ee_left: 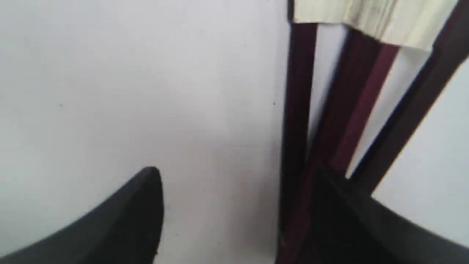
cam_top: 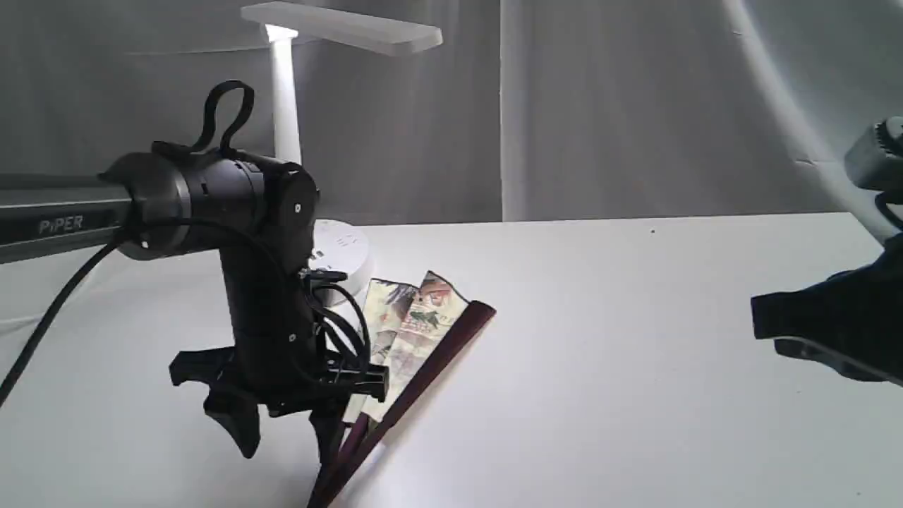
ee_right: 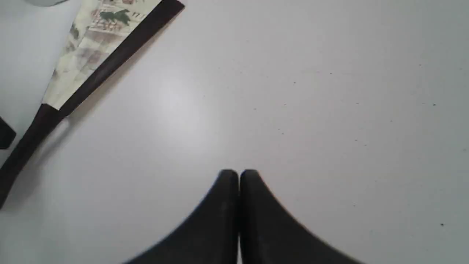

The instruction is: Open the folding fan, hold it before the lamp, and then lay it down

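Observation:
The folding fan lies on the white table, spread only a little, its painted cream leaf pointing toward the lamp. The lamp stands lit at the back left, its round base behind my left arm. My left gripper hangs over the fan's pivot end, jaws wide apart. In the left wrist view the dark maroon ribs run beside one finger, and nothing is clamped. My right gripper is shut and empty, hovering over bare table to the right of the fan.
A grey curtain hangs behind the table. My left arm's black cable trails to the left. The right arm sits at the far right edge of the exterior view.

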`<state>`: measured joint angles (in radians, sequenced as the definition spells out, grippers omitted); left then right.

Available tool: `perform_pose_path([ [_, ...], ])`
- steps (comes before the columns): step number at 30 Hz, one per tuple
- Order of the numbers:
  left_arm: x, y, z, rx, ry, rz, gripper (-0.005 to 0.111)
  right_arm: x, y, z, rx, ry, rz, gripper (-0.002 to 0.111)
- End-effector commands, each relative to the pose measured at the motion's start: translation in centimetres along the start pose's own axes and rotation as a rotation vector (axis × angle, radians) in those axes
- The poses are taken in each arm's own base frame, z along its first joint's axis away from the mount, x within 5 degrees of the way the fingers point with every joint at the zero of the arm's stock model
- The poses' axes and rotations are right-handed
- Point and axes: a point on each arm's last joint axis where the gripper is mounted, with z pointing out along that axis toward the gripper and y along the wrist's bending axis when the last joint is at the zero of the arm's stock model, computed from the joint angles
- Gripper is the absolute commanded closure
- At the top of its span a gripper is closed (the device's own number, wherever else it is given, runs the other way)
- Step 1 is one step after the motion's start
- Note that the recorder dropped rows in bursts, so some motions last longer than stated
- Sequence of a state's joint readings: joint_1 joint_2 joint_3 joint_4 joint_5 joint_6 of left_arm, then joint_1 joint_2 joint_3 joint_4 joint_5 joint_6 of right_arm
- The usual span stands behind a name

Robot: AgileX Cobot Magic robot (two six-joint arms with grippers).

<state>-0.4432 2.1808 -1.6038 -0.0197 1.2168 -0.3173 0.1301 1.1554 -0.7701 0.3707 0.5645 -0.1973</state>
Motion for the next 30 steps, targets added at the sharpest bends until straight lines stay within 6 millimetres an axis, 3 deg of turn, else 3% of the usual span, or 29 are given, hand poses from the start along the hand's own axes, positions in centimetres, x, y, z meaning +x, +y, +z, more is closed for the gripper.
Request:
perform_pose_path([
  [1,0.4,0.3,-2.6,-0.017,-0.070,0.085,0.060,0.5,0.2,1.2,-0.023,0.067,0.017,0.108],
  [7,1.4,0.7,-5.8,-0.001,-0.189,0.149,0.079,1.1,0.2,3.9,-0.075,0.169,0.013,0.108],
  [12,3.1,1.9,-7.4,0.011,-0.267,0.199,0.107,1.8,0.5,5.5,-0.128,0.250,0.045,0.108],
  [20,5.9,6.3,-7.8,0.041,-0.362,0.119,0.107,2.8,3.2,8.3,-0.202,0.294,0.046,0.108],
  [30,8.8,12.2,-5.2,0.090,-0.305,-0.013,0.107,2.3,5.1,11.9,-0.355,0.324,0.225,0.108],
])
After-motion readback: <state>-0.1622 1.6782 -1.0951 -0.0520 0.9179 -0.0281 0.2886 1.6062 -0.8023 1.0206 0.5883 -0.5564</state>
